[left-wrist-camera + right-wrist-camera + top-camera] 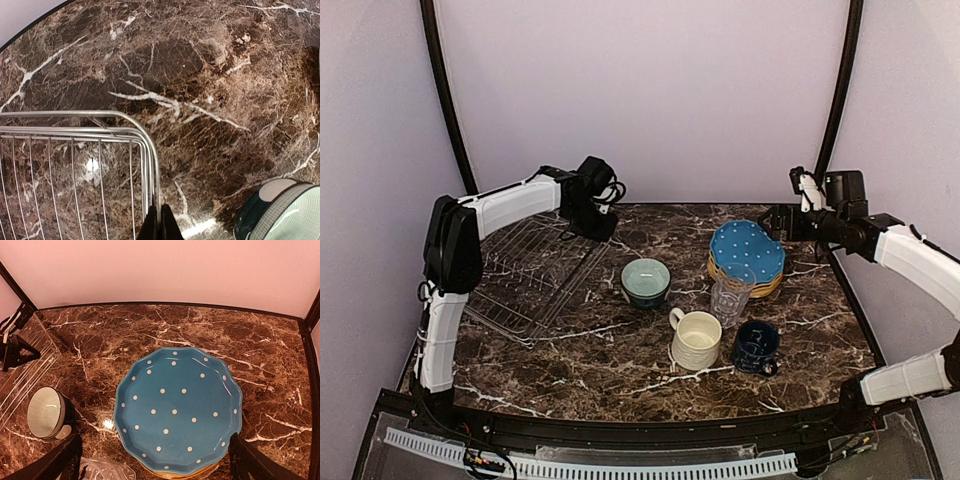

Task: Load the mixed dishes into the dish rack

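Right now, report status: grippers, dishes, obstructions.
Left gripper shut on dish rack rim. Right gripper open over blue dotted plate. Nothing racked yet. Clear ribbed glass close beside plate.

High rear overview, both wrist views close, downward, sharing pale-teal bowl

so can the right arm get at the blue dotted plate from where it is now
Probably yes. The right arm hangs right above the blue dotted plate, jaws wide open on either side, and nothing lies on it. The glass stands close by its near edge, though.
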Controlling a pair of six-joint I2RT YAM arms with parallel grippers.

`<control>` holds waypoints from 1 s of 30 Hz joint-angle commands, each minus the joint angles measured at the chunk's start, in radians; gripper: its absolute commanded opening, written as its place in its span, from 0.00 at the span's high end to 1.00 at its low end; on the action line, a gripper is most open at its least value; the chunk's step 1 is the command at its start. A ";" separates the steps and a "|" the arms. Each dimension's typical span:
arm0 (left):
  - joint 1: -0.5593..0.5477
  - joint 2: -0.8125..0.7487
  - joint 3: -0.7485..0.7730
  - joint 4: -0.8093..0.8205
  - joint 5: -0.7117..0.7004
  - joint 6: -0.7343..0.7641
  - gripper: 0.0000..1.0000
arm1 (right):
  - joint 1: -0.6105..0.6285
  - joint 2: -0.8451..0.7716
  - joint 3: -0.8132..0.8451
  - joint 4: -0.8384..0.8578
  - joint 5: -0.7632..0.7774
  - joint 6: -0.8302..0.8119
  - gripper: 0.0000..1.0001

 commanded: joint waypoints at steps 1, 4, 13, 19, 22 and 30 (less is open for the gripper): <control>-0.006 0.042 0.114 0.014 -0.004 0.002 0.99 | 0.000 0.039 0.012 -0.046 -0.004 0.016 0.01; -0.006 0.049 0.111 0.027 0.003 -0.050 0.99 | 0.000 0.059 0.018 -0.067 -0.002 0.021 0.01; -0.040 0.029 0.062 0.079 0.023 -0.227 0.99 | 0.005 0.103 0.039 -0.049 -0.041 0.034 0.01; -0.043 -0.004 -0.004 0.161 0.041 -0.346 0.99 | 0.006 0.134 0.064 -0.070 -0.048 0.012 0.01; -0.044 -0.054 -0.072 0.220 0.032 -0.376 0.99 | 0.006 0.142 0.069 -0.081 -0.056 0.002 0.01; -0.043 -0.187 -0.228 0.293 -0.030 -0.361 0.90 | 0.025 0.138 0.072 -0.138 -0.112 -0.042 0.01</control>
